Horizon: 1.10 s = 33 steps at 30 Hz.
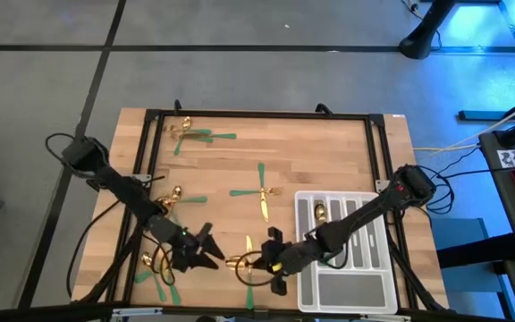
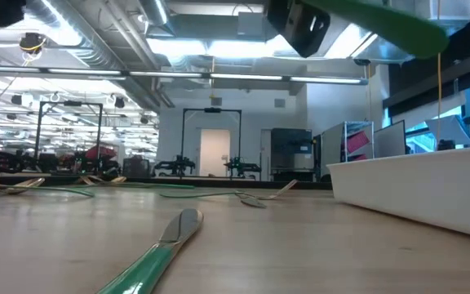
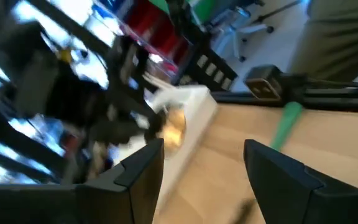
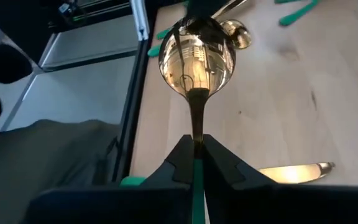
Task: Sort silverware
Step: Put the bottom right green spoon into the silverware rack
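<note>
The table carried the divided tray at about five o'clock, with loose silverware scattered from eleven round to seven. The right gripper, just at the tray's nine o'clock side, was clamped on a spoon by the neck, its long axis running straight out from the jaws (bowl foremost). The left gripper, fingers parted and empty, stood just beside it. The right arm was clearly nearer the tray.

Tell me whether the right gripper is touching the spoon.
Touching. The right wrist view shows the right gripper with both fingers closed against the spoon at its neck, the gold bowl sticking out ahead.
</note>
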### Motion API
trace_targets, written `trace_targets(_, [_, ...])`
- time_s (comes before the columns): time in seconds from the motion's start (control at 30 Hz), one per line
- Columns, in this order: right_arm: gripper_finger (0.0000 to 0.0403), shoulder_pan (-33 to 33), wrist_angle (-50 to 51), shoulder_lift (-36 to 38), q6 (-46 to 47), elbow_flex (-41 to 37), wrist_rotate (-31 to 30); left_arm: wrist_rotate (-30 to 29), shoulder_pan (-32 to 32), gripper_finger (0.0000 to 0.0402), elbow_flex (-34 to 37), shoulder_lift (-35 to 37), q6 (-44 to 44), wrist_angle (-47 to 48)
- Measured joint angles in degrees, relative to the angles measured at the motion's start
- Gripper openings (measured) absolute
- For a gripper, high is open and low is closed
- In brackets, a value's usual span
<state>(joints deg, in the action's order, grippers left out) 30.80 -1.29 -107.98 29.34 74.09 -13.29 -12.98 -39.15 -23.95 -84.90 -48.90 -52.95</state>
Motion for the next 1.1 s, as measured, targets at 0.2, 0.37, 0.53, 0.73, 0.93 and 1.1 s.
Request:
trace_targets(0.2, [0.0015, -1.1, -14.72, 0.0, -1.53, -6.08, 1.62, -2.2, -0.07, 0.0212, -5.28, -9.06, -5.17, -8.12])
trace_targets(0.37, [0.0015, -1.93, -24.97, -0.02, -1.16, -11.44, 0.91, -16.1, -1.43, 0.0212, -9.07, -12.59, -5.57, -10.15])
trace_targets(0.53, [0.0015, -1.97, -30.32, -0.02, -0.79, -13.74, 1.89, -19.46, -1.58, 0.02, -9.92, -12.66, -4.72, -10.57])
trace_targets(0.73, [0.0016, -1.96, -30.88, -0.02, -0.59, -13.73, 2.48, -19.77, -1.08, 0.0135, -9.92, -12.68, -1.0, -10.58])
trace_targets(0.93, [0.0016, -1.96, -30.76, -0.02, 0.71, -13.73, 4.28, -18.64, -1.53, 0.0065, -9.92, -12.68, -0.12, -10.81])
trace_targets(1.1, [0.0016, -1.95, -30.61, -0.07, 1.11, -13.73, 4.48, -17.15, -2.11, 0.0011, -9.94, -12.65, 2.21, -11.32])
